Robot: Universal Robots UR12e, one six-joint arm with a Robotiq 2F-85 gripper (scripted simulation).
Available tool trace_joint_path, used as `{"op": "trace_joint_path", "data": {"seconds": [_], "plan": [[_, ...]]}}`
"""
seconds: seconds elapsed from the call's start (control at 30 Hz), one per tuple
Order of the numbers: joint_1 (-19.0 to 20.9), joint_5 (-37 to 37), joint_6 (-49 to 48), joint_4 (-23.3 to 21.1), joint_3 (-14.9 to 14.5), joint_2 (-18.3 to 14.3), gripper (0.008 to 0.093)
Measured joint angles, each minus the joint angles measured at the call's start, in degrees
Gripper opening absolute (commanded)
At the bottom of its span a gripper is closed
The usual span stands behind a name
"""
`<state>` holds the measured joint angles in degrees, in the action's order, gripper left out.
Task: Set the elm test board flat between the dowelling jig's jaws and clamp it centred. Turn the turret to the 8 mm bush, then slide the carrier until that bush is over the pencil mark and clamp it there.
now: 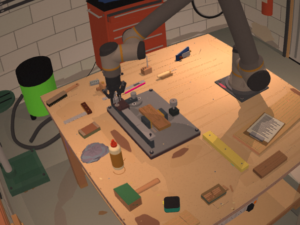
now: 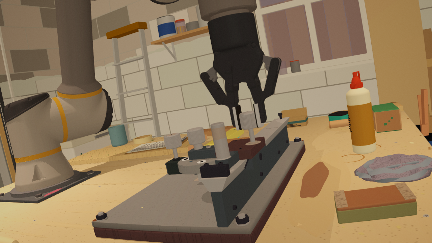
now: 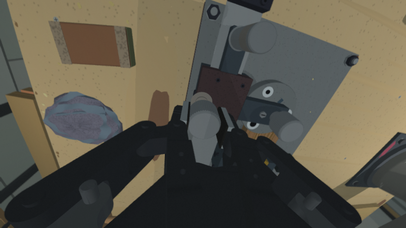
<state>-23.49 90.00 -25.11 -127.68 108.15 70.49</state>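
The elm test board [image 1: 154,116] lies flat across the dowelling jig [image 1: 152,121], between its dark jaws. At the jig's far-left end sits the brown carrier block [image 1: 121,105] [image 2: 246,144] [image 3: 224,90] on the rail. My gripper [image 1: 115,99] [image 2: 247,116] [image 3: 204,119] stands straight above that block, open around the carrier's knurled clamp knob [image 2: 247,120] [image 3: 203,119]. The round turret [image 2: 193,164] [image 3: 269,99] with its bush holes lies beside the carrier. The jaw clamp knob [image 1: 173,102] rises at the jig's far side.
A glue bottle [image 1: 116,155] stands near the table's front-left edge, beside a rag [image 1: 94,152] and a sanding block [image 1: 89,129]. A yellow level [image 1: 225,150] lies right of the jig. A mallet [image 1: 133,192] lies toward the front. My arm's base [image 1: 243,81] is bolted far right.
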Motion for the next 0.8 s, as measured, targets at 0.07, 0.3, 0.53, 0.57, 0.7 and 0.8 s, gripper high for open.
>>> {"op": "trace_joint_path", "data": {"seconds": [0.07,0.3,0.53,0.57,0.7,0.8], "plan": [[0.0,0.0,-4.4,0.0,0.0,0.0,0.008],[0.0,0.0,-18.9,0.0,0.0,0.0,0.008],[0.0,0.0,-31.5,0.0,0.0,0.0,0.008],[0.0,0.0,-33.1,0.0,0.0,0.0,0.008],[0.0,0.0,-39.0,0.0,0.0,0.0,0.008],[0.0,0.0,-42.8,0.0,0.0,0.0,0.008]]}}
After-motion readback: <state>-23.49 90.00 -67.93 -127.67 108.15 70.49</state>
